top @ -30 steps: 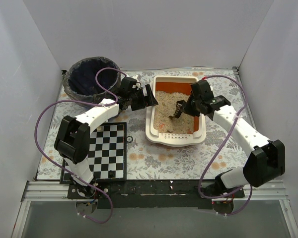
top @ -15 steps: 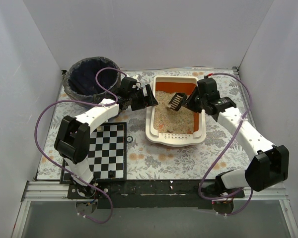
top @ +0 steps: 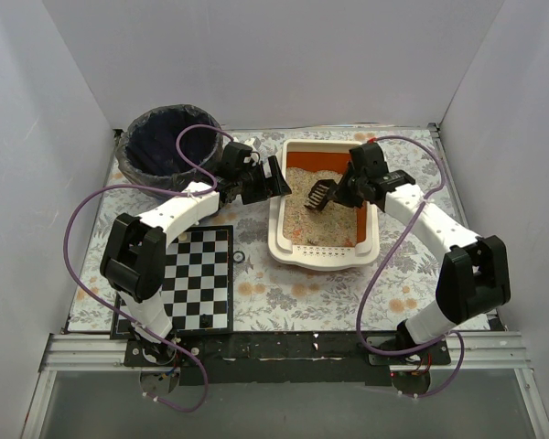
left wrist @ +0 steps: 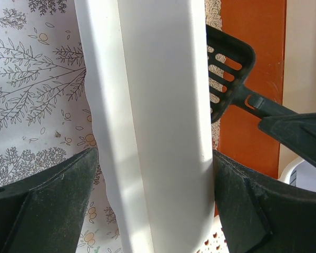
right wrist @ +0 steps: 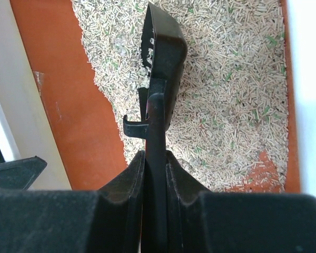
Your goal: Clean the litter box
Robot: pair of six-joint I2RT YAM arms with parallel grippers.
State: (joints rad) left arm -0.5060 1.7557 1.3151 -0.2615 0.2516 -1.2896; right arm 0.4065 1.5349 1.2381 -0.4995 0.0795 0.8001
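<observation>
The cream-white litter box [top: 279, 240] sits mid-table, with an orange floor and beige pellet litter [top: 306, 218]. My left gripper [top: 280, 182] is shut on its left rim [left wrist: 163, 132], one finger outside and one inside. My right gripper [top: 346, 194] is shut on the handle of a black slotted scoop [top: 317, 195], held over the litter near the box's far half. In the right wrist view the scoop [right wrist: 163, 47] stands on edge above the pellets [right wrist: 231, 95]. Its slotted head also shows in the left wrist view [left wrist: 227, 74].
A round black bin with a dark bag [top: 165, 142] stands at the back left. A black-and-white checkered mat [top: 201, 279] lies front left. White walls enclose the floral table cover [top: 293, 297]. Purple cables loop beside both arms.
The right gripper swung the scoop: low in the litter a second ago, lifted flat toward the far end half a second ago, now turned on edge over the litter's middle. The left arm stayed put.
</observation>
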